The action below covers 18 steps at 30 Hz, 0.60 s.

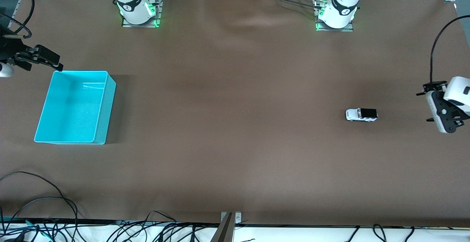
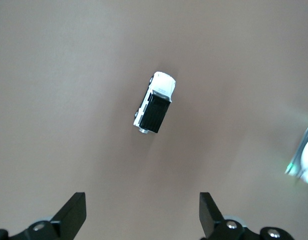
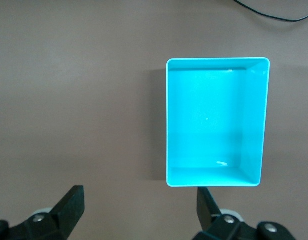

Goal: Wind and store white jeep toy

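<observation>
Brown desk (image 1: pixel 235 143) carries the white jeep toy (image 1: pixel 361 115) toward the left arm's end, likely light, rigid and slick, best pinched across its doors by the open left gripper (image 2: pixel 143 215); the right gripper (image 3: pixel 140 212) waits open beside the cyan bin (image 1: pixel 104 104).

A brown cloth-covered table (image 1: pixel 235 124) carries a tiny white toy jeep with black roof (image 1: pixel 361 115) toward the left arm's end and an open cyan plastic rectangular bin (image 1: pixel 104 106) toward the right arm's end, well apart.

A high front camera faced both robot bases; wrist cameras looked straight down, sharing its brown table (image 1: pixel 235 124).
</observation>
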{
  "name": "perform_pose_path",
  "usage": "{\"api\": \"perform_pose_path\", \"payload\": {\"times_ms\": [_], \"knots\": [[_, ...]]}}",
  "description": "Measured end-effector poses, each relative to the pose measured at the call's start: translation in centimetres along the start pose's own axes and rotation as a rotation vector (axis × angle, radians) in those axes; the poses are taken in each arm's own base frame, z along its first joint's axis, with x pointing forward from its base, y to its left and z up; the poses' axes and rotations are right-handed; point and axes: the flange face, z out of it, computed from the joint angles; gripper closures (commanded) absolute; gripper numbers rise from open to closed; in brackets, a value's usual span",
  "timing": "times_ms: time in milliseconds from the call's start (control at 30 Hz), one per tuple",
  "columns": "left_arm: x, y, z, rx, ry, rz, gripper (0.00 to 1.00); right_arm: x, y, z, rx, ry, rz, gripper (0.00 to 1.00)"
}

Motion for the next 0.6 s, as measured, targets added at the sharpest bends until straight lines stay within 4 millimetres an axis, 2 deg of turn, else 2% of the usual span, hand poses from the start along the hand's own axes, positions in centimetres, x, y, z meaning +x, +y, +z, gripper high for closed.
{"api": "perform_pose_path", "payload": {"times_ms": [133,433,600], "knots": [[2.0,1.0,-0.7,-0.025,0.009,-0.073,0.00,0.0,0.0,0.0,0.000,0.000,0.000,0.00],[4.9,2.7,-1.9,-0.063,0.013,-0.198,0.00,0.0,0.0,0.0,0.000,0.000,0.000,0.00],[7.8,4.7,-3.3,-0.054,-0.001,-0.250,0.00,0.0,0.0,0.0,0.000,0.000,0.000,0.00]]}}
